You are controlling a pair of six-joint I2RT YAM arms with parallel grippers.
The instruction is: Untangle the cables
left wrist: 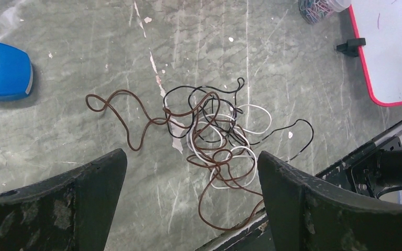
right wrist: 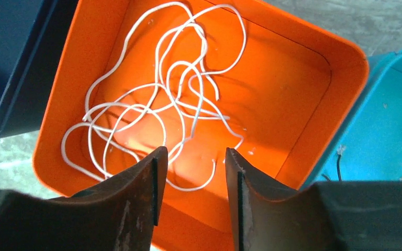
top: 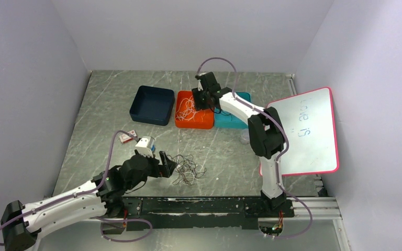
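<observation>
Lower left, the left gripper [top: 168,164] hovers with jaws spread wide, gripping nothing. Just right of it, the tangled cables [left wrist: 209,137], brown, black and white, sprawl on the table [top: 110,104]. Upper centre, the right gripper [right wrist: 191,157] hangs over the orange tray [right wrist: 345,57], jaws partly apart and empty, with white cables [right wrist: 159,104] lying inside.

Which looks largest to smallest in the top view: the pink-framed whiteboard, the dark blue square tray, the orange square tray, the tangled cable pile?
1. pink-framed whiteboard
2. dark blue square tray and orange square tray, about alike, so unranked
3. tangled cable pile
</observation>
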